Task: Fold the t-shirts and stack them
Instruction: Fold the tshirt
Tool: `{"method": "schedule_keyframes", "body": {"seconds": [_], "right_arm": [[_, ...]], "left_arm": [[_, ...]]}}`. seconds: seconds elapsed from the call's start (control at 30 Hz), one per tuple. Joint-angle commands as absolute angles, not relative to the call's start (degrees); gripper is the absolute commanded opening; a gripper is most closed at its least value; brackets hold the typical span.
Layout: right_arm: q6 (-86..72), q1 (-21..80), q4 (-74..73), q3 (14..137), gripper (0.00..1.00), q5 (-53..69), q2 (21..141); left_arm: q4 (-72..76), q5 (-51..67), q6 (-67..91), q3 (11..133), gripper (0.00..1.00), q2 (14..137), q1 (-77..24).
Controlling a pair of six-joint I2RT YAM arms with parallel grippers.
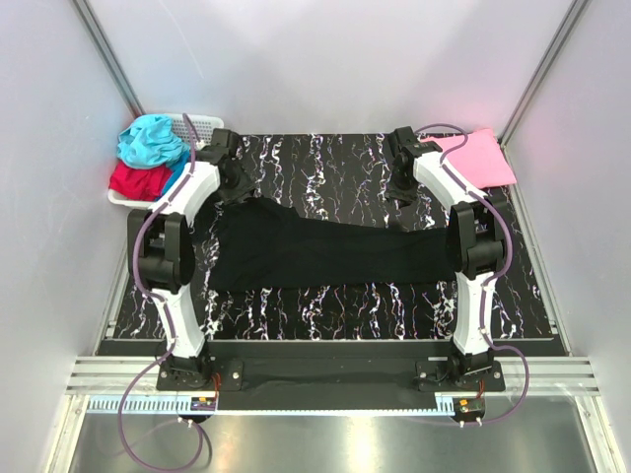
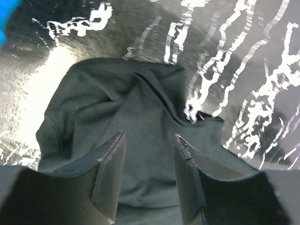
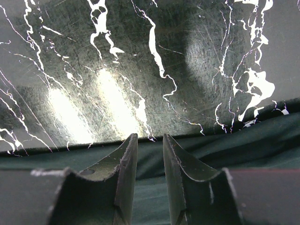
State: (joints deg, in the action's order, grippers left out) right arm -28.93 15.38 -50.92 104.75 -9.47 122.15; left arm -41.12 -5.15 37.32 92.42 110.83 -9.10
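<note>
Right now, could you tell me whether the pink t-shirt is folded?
Folded: the pink t-shirt lies as a flat, compact rectangle with no sleeves showing.

White lattice basket (image 1: pixel 200 122) sits at the black marbled table's (image 1: pixel 335 163) far-left corner.

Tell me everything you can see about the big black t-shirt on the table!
The black t-shirt is soft, plain dark cloth. It lies spread out wide and mostly flat on the marbled table, between the two arms. Its far left corner is bunched into wrinkles, and its far right edge runs straight. The left tool and right tool hover open at that far edge. Whether they touch the cloth is unclear.
</note>
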Motion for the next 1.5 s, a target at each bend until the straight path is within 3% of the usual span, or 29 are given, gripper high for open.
{"method": "schedule_keyframes", "body": {"seconds": [0.0, 0.2, 0.73, 1.33, 1.47], "right_arm": [[-28.56, 15.64, -51.42, 105.64, 0.35, -9.49, 121.55], [-28.56, 15.29, -51.42, 105.82, 0.35, -9.84, 121.64], [-28.74, 14.85, -51.77, 105.91, 0.34, -9.67, 122.08], [-29.36, 14.85, -52.38, 107.67, 0.33, -8.96, 123.4], [-29.44, 14.94, -52.65, 107.67, 0.33, -9.49, 123.31]], "left_arm": [[-40.43, 0.79, 39.29, 93.69, 0.47, 112.75, -8.0], [-41.39, 0.62, 40.69, 94.66, 0.45, 115.13, -7.38], [-43.15, -5.35, 42.27, 92.46, 0.31, 118.39, -7.12], [-45.7, -10.29, 38.85, 95.19, 0.34, 119.79, -7.12], [-45.7, -7.04, 39.02, 94.66, 0.21, 120.94, -7.12]]}}
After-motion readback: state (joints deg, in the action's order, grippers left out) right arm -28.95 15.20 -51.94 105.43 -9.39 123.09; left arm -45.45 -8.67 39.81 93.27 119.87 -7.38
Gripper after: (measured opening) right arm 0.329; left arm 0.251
